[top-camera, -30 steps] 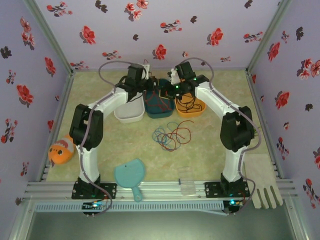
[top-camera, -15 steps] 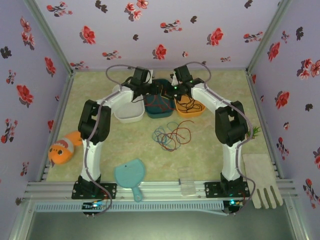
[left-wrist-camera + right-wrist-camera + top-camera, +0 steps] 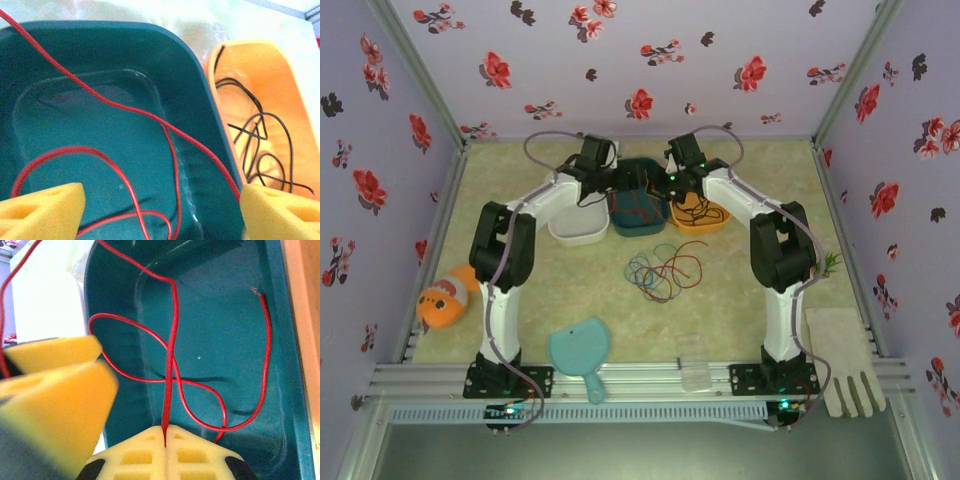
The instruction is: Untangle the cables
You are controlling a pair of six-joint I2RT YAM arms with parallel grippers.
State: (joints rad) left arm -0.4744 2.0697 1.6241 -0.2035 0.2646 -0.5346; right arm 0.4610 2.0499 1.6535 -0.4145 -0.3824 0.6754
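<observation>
While the right gripper (image 3: 165,436) pinches the red cable (image 3: 172,340) coiled in the teal bin (image 3: 286,370), the left gripper (image 3: 160,210) hangs over that bin, pads spread, holding nothing. At right in the left wrist view, the orange bin (image 3: 285,75) holds a black cable (image 3: 250,131). Mid-frame overhead, a tangle of cables (image 3: 663,270) lies on the table (image 3: 740,300).

Spotted a white bin (image 3: 575,238), teal bin (image 3: 642,229) and orange bin (image 3: 708,224) side by side at the back. Also saw a fish plushie (image 3: 444,301) left, plus teal paddle (image 3: 580,349), clear box (image 3: 695,361), wooden fork (image 3: 846,372) up front.
</observation>
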